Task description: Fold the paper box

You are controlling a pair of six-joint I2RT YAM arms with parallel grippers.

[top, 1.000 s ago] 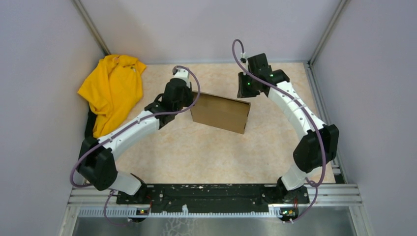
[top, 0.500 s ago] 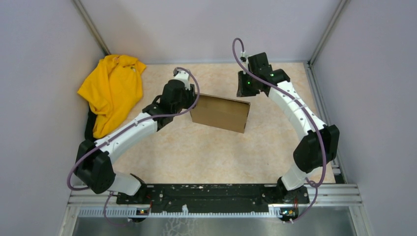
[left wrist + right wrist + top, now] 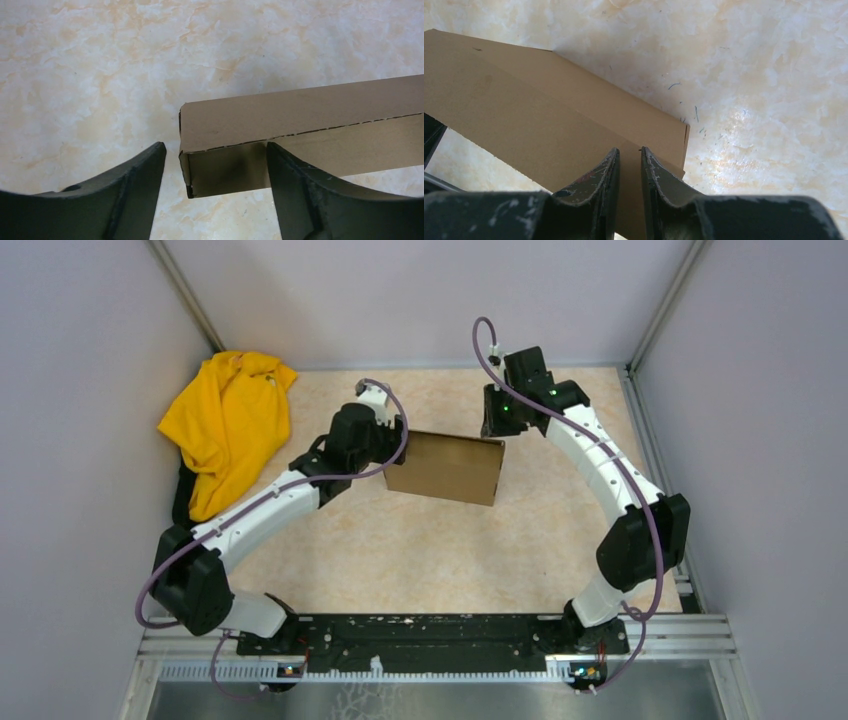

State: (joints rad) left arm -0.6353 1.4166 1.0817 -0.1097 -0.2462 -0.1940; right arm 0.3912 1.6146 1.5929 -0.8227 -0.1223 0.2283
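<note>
- Marbled beige counter (image 3: 400, 550), boxed in by grey walls (image 3: 80, 390) on the left, far and right sides.
- At far left, a yellow cloth (image 3: 225, 425) is heaped in the corner, near the left arm's forearm but apart from it.
- The left end effector (image 3: 215, 147) is open. Its jaws straddle the left end of the box (image 3: 447, 468), and counter shows between one finger and the cardboard.
- The box sits mid-counter between the two arms, brown and folded shut as far as I can see.
- The right end effector (image 3: 630, 152) is nearly closed and hovers over the box's far right corner, with cardboard showing in the slit.
- Risk: with one corner grip only, the box could pivot, sag or slip out.
- Risk: a sideways move by the left arm would drive a finger into the box end and knock it askew, or crush the corner.
- Risk: a wide swing of the left elbow could catch the cloth.
- Room: most lies toward the near edge between the arms. The far wall is close behind the right wrist.
</note>
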